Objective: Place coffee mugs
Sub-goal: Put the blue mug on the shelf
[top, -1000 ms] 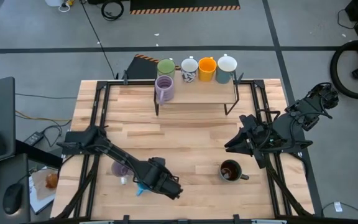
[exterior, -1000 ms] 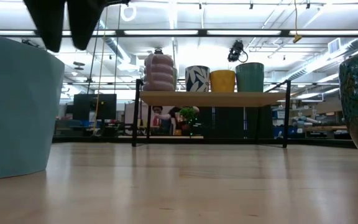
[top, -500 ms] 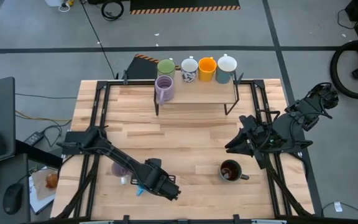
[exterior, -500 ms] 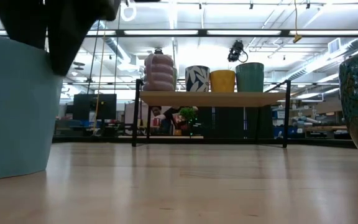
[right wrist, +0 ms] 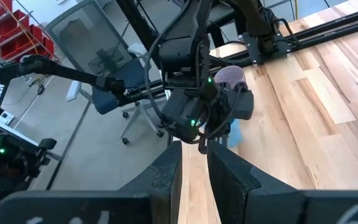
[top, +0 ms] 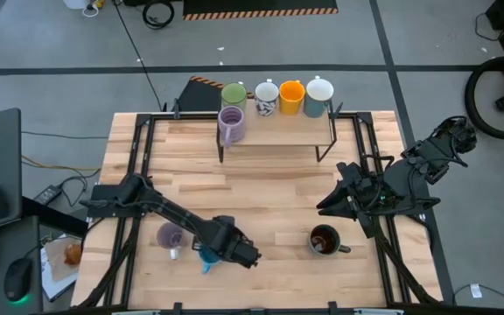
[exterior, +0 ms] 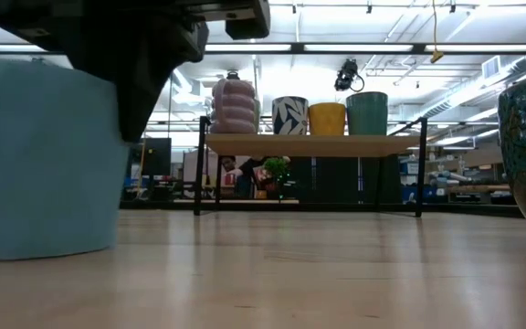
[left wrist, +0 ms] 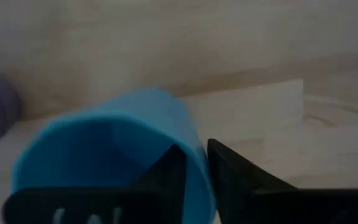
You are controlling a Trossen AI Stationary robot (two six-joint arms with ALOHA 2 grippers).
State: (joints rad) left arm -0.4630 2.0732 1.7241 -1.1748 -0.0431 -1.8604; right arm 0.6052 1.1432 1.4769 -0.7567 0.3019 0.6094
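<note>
Tabletop status for you: 5 mugs [top: 269, 99] sit on the shelf [top: 278, 133] at the back w/ 3 left, left gripper [top: 231, 250] pinching the blue mug's [top: 210, 257] rim near the front, purple [top: 171, 235] beside, brown [top: 325, 240] by the idle right gripper [top: 329, 203], fingers near-closed on nothing.

One camera looks straight down on the whole pale wooden slatted table [top: 269, 188]. A second sits at tabletop level, facing the raised wooden shelf [exterior: 309, 143]. The left wrist camera is very close above a bright blue ceramic mug [left wrist: 104, 149], also looming in the low view. The right wrist camera looks across the table.
</note>
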